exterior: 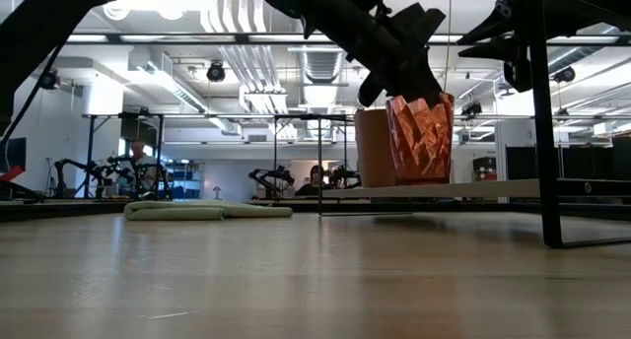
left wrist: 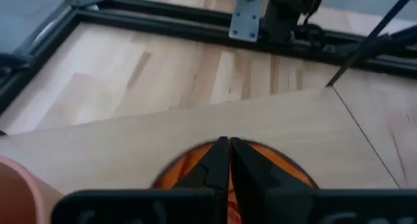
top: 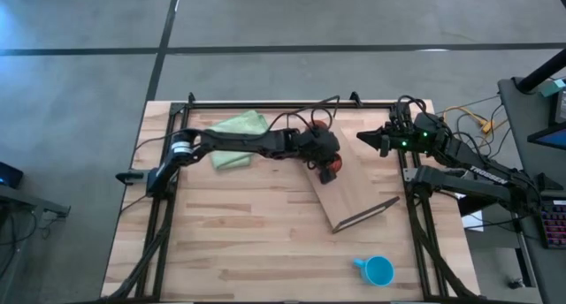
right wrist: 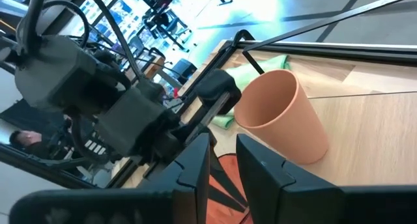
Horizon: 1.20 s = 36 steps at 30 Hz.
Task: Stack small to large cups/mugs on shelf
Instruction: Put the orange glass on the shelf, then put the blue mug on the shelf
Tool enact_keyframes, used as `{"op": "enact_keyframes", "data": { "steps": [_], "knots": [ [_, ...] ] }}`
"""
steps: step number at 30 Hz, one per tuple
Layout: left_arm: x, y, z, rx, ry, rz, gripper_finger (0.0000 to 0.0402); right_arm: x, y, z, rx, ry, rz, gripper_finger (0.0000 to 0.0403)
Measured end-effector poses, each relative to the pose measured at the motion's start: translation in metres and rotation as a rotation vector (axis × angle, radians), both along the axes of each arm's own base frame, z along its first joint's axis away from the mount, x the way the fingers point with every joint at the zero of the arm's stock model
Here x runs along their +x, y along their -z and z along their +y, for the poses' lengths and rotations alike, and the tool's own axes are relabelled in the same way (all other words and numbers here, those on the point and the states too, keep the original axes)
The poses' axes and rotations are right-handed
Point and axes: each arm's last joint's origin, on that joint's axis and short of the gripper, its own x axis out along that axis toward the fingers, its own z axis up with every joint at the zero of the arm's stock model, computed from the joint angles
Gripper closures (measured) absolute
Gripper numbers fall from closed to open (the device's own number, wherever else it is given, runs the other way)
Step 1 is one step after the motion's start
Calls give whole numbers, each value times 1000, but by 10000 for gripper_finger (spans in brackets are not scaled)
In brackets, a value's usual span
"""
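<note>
A translucent red-orange cup stands next to an opaque tan-orange cup on the light wooden shelf board. The board lies slantwise right of the table's middle. My left gripper comes down onto the red-orange cup's rim with its fingers together. My right gripper hovers open just right of the cups, pointing at them and touching nothing. The bright blue mug stands on the table near the front right, its handle to the left. My left gripper comes from above, slanting in from the table's left, and its fingers close together at the red-orange cup's rim. The fingers themselves hide how they meet the wall. The cup stands upright with its base at the board's top, beside the tan-orange cup.
A pale green folded cloth lies at the back left of the table. Thin dark wire frames stand at the board's ends. The dark table frame runs along the far edge. People sit in the room beyond.
</note>
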Motion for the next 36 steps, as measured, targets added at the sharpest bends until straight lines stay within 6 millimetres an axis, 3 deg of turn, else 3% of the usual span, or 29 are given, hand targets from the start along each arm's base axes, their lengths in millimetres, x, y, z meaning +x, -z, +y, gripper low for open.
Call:
{"op": "enact_keyframes", "data": {
  "steps": [9,13,18,22,27,31,36],
  "knots": [
    [-1,-1,2,-7,4,11,402,0,0,0,7,2,-2,330],
    [-9,-22,-7,-9,26,-6,402,0,0,0,7,2,-2,330],
    [-31,-70,-26,-3,64,-68,401,0,0,0,7,1,-2,330],
    [-52,-95,-51,-2,130,-65,402,0,0,0,7,2,-2,330],
    [-69,-93,-85,-41,241,63,402,0,0,1,2,-14,-4,330],
    [-75,-83,-103,-38,272,167,402,1,-1,5,60,-149,-29,330],
    [-84,-86,-109,12,223,207,402,3,-16,20,189,-542,-158,330]
  ]
}}
